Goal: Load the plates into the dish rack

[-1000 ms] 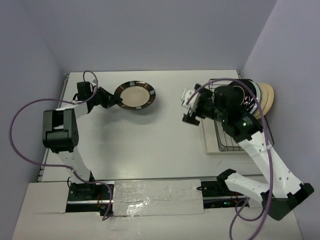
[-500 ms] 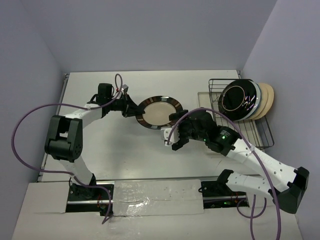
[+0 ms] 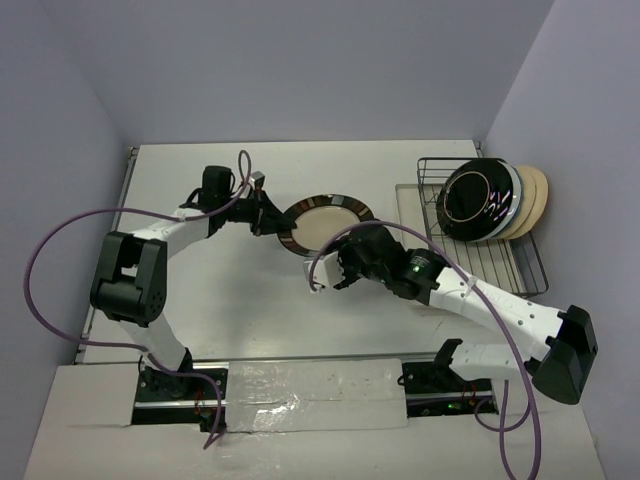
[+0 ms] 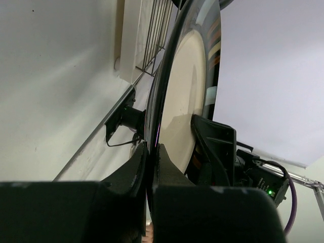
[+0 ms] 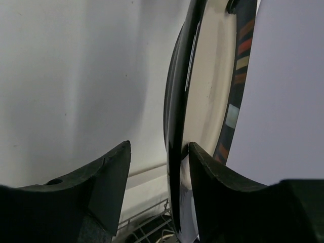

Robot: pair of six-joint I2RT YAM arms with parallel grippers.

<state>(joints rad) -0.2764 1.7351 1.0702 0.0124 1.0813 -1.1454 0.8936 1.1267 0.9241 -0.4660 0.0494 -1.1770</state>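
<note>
A cream plate with a dark striped rim (image 3: 325, 222) hangs tilted on edge above the middle of the table. My left gripper (image 3: 272, 222) is shut on its left rim; in the left wrist view both fingers (image 4: 151, 147) pinch the dark edge of the plate (image 4: 190, 91). My right gripper (image 3: 345, 260) straddles the near right rim, jaws open. In the right wrist view the plate (image 5: 212, 91) stands between the fingers (image 5: 159, 144): one pad touches its cream face, the other stands apart. The dish rack (image 3: 480, 268) sits at the right with several plates (image 3: 478, 198) upright at its far end.
Two tan plates (image 3: 535, 198) lean at the rack's far right corner. The rack's cream tray base (image 3: 415, 285) sits under the rack, just beyond my right arm. Purple cables loop beside both arms. Walls close in at the back and both sides.
My left arm carried the striped plate rightward toward the middle. My right arm swung from the rack to the plate, and its jaws have narrowed around the rim.
</note>
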